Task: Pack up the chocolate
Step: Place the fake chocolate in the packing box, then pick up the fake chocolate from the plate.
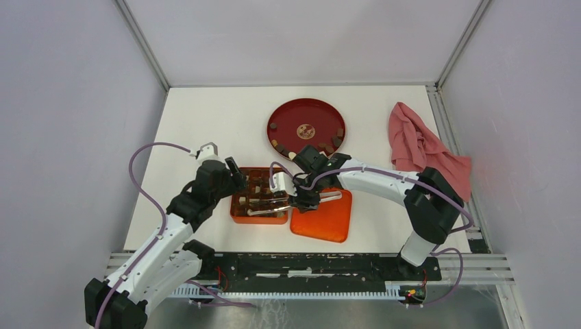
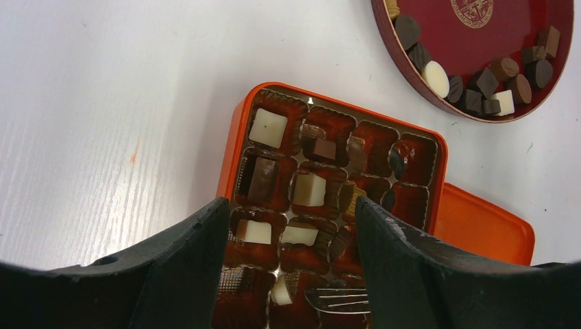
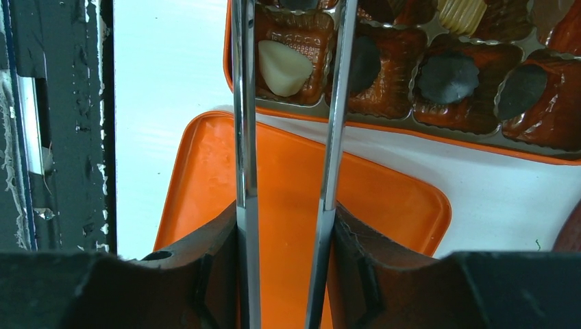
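While right end effector (image 3: 284, 229) pinches steel tongs (image 3: 244, 137) flanking cream chocolate (image 3: 284, 68) | left end effector (image 2: 291, 233) spread | rounded orange tin (image 2: 231, 154)

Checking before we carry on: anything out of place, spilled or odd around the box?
No spill or damage shows. Minor: one cream piece lies slanted in its cup of the orange box, and the pink cloth sits crumpled at the table's right edge.
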`<state>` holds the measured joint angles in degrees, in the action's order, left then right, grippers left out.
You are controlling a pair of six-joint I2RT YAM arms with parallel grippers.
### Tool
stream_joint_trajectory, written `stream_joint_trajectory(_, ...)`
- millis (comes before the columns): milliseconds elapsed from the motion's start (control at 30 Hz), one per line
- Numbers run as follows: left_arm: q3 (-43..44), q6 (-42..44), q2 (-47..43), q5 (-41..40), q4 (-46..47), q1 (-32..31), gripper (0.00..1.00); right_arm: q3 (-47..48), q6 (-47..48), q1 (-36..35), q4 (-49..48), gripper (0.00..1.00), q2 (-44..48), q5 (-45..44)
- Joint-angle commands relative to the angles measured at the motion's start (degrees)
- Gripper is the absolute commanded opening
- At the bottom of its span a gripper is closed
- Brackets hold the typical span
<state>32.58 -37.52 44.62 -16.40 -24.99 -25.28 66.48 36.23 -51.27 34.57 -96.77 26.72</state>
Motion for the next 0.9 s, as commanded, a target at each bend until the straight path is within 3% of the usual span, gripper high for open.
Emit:
stream_joint_trajectory(0,-0.35,-2.04,-0.32,-0.25,2.05,-0.34,0.73,2.18,-0.61,-0.14,-0.56,0.45,-0.57,1.28)
stream_joint_trajectory(433,-0.02,-1.68,0.04,-0.02,1.99,-0.34,0.72,2.19,0.55,2.06,0.98,0.40,4.47,5.78)
stream_joint_trajectory(867,3.07,-0.89,-2.45,3.31,5.67,-0.32,0.73,-1.13,2.28,10.33,1.11,0.41,11.10,10.35)
